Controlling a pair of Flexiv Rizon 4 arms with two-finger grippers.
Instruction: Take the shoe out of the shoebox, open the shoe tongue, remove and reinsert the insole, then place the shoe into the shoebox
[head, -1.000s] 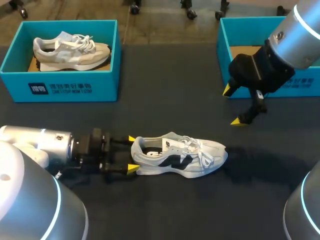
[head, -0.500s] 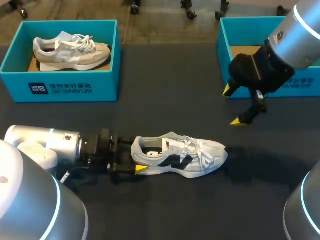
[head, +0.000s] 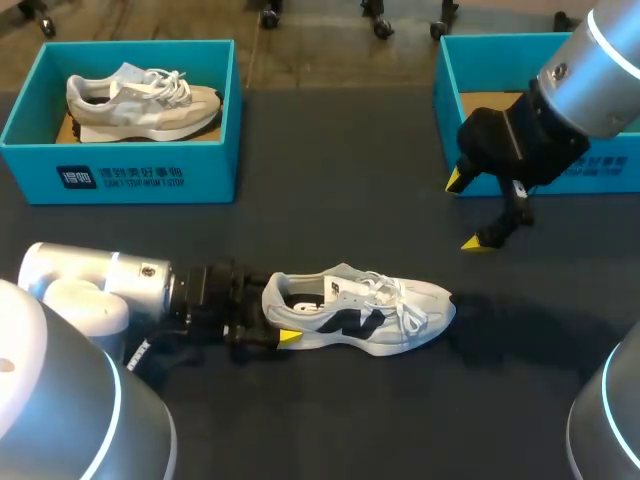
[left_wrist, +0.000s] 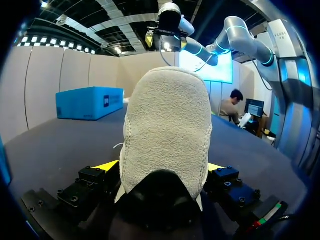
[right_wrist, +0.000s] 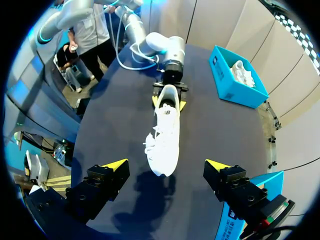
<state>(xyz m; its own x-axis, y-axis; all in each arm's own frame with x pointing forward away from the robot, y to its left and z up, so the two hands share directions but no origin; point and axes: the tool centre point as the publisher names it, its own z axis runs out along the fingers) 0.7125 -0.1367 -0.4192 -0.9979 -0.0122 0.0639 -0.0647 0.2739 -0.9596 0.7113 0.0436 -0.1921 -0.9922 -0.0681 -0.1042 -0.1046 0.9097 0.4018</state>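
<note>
**On the table: shoe out, most of the job ahead**

The dark table (head: 330, 200) carries the shoe (head: 360, 315) near its middle, standing on its sole, well apart from the right box (head: 450, 90). That box shows only a bare cardboard floor, so you can count the first step as done. The laces look tied and the tongue lies flat. Tongue, insole and the return to the box are likely all left.

Your left gripper (head: 275, 310) is at the heel, fingers spread wide either side of it; no clamp shows. Your right gripper (head: 465, 212) hangs by the right box, wide open and empty.
</note>
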